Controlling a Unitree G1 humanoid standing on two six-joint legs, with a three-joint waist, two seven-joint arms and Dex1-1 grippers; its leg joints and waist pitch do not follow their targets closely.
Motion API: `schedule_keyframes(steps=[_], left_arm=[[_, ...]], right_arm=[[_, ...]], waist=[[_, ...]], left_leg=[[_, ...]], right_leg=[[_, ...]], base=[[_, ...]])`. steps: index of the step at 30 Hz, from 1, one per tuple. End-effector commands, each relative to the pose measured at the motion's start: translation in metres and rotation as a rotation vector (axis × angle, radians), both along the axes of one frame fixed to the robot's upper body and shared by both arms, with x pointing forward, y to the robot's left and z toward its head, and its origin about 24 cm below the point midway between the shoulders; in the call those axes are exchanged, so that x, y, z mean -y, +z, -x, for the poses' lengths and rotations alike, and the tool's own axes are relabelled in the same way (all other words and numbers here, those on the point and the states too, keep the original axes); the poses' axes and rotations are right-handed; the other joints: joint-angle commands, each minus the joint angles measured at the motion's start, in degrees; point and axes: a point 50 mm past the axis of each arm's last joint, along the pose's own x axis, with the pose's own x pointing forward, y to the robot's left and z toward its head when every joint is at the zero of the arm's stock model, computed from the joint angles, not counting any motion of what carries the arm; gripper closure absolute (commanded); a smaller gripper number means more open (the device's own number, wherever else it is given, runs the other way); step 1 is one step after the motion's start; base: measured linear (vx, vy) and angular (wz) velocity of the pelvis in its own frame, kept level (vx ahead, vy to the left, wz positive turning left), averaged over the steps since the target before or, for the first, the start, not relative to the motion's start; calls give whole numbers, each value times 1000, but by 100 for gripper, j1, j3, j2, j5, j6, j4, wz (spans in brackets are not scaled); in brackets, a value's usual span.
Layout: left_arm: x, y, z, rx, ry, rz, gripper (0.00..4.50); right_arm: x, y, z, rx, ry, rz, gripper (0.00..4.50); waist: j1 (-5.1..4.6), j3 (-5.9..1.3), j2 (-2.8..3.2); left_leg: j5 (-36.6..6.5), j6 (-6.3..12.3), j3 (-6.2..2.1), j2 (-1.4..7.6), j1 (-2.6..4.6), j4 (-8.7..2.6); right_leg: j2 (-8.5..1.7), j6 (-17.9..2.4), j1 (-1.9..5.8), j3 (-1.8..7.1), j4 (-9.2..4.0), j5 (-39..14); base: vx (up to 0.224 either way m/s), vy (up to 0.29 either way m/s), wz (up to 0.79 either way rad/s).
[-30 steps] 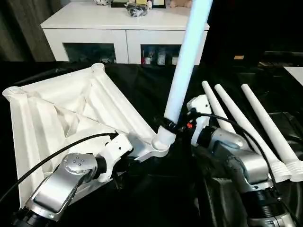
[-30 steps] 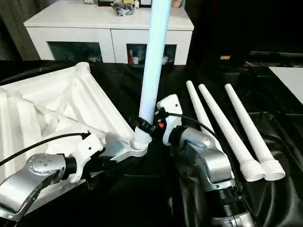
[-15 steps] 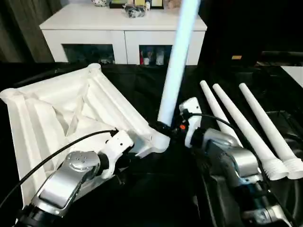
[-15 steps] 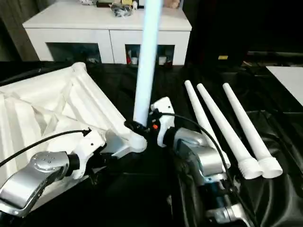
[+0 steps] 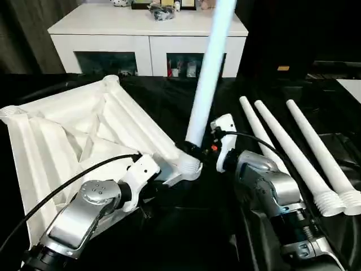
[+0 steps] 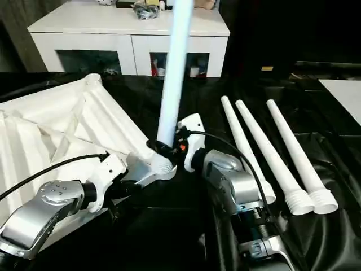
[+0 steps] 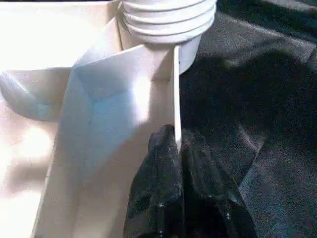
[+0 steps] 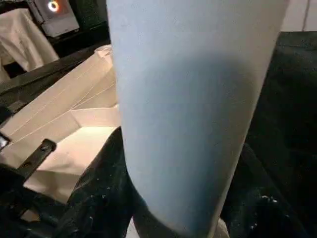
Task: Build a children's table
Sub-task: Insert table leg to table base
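Note:
The children's table's white tabletop [image 5: 84, 130] lies upside down on the left, with its ribs facing up. One long white leg [image 5: 206, 73] stands nearly upright in the near corner socket [image 5: 190, 167]. My right gripper [image 5: 194, 150] is shut on this leg just above the socket, and its black fingers [image 8: 99, 193] wrap the tube. My left gripper [image 7: 176, 136] is shut on the tabletop's thin edge wall, close beside that threaded socket [image 7: 166, 22]. Three loose legs [image 5: 293, 155] lie side by side on the right.
Black cloth [image 5: 186, 231] covers the work surface. A white cabinet with glass doors [image 5: 146, 34] stands behind, with small items on top. A pale surface edge [image 5: 352, 84] shows at the far right. Cables run along both silver forearms.
My right wrist has swung a little to the left around the leg's base, and the leg now stands slightly more upright. Both grips hold as before. The view has shifted a little.

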Motion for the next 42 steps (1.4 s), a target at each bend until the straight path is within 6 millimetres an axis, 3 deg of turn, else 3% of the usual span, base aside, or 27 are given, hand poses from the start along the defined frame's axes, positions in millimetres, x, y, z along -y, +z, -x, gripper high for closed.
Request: schedule_keyframes(steps=[1,14,29,35,37,38,42], left_arm=[[1,8,-4,47,-7,39,450],[-2,12,-2,87,-20,49,450],[0,12,-3,92,-25,65,450],[-4,13,-7,121,-4,43,450],[-5,13,-8,127,3,38,450],[-6,14,-9,134,11,40,450],[-7,14,-10,140,25,41,450]], right_arm=[[4,1,-4,-6,-22,-5,264],[1,-12,-10,-35,-4,13,264],[11,-26,-12,-103,-80,-69,264],[17,-40,-1,-76,-105,-36,264],[18,-41,1,-64,-114,-36,265],[18,-43,4,-51,-126,-39,265],[21,-46,8,-28,-161,-52,265]], waist=[[-4,-294,-27],[-2,-287,-65],[-21,-281,-31],[-8,-289,-27],[2,-285,-32],[9,-284,-4],[5,-269,-16]], left_leg=[[-1516,-95,-86,236,94,-427],[-1504,-48,-81,244,88,-429],[-1633,-64,-84,249,99,-437],[-1605,-66,-83,255,94,-436],[-1661,-62,-84,254,103,-446],[-1686,-72,-89,256,104,-446],[-1835,-100,-98,259,101,-466]], right_leg=[[-406,-857,167,260,-574,-1463],[-419,-912,174,254,-568,-1507],[-420,-961,162,256,-584,-1581],[-421,-962,164,254,-576,-1428],[-419,-949,163,253,-581,-1522],[-421,-939,155,254,-581,-1554],[-419,-864,148,257,-607,-1730]], base=[[0,0,0],[0,0,0],[0,0,0],[0,0,0],[0,0,0],[0,0,0],[0,0,0]])
